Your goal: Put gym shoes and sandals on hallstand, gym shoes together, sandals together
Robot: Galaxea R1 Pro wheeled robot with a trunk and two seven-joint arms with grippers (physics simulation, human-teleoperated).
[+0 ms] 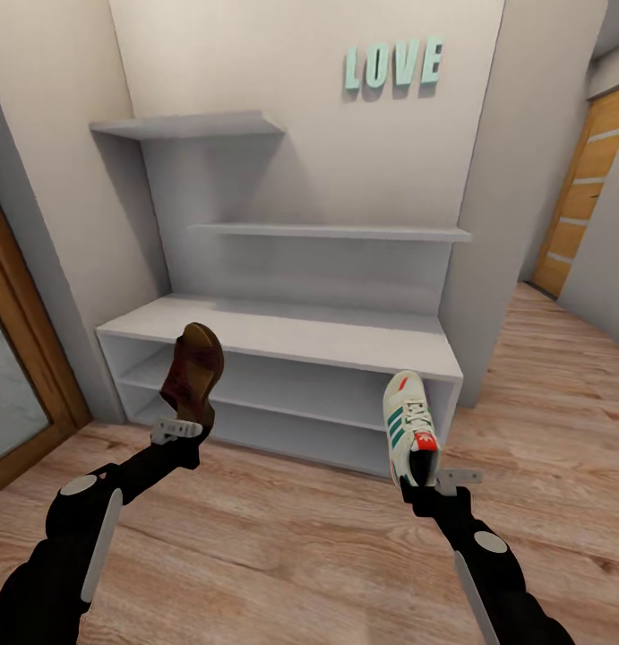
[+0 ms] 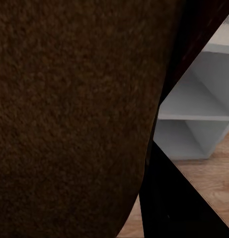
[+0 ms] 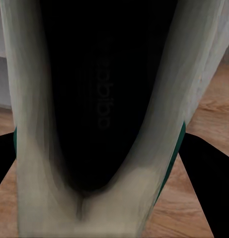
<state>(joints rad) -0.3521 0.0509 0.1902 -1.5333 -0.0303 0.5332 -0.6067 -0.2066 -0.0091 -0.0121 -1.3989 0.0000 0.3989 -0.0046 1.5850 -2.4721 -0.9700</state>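
Observation:
My left gripper (image 1: 185, 421) is shut on a dark brown sandal (image 1: 193, 371), holding it toe-up in front of the left part of the light-grey hallstand (image 1: 291, 333). Up close in the left wrist view the sandal (image 2: 69, 114) covers most of the picture, with the rack's shelves (image 2: 193, 106) beside it. My right gripper (image 1: 422, 479) is shut on the heel of a white gym shoe (image 1: 408, 423) with green stripes, held toe-up before the rack's right end. The right wrist view looks into the shoe's dark opening (image 3: 102, 94). The other shoe and sandal are out of view.
Stepped grey wall shelves (image 1: 327, 231) rise above the rack, under teal LOVE letters (image 1: 392, 64). A wooden door frame with glass (image 1: 18, 394) stands at the left, another wooden door (image 1: 582, 193) at the far right. Wood-plank floor (image 1: 291, 528) lies between me and the rack.

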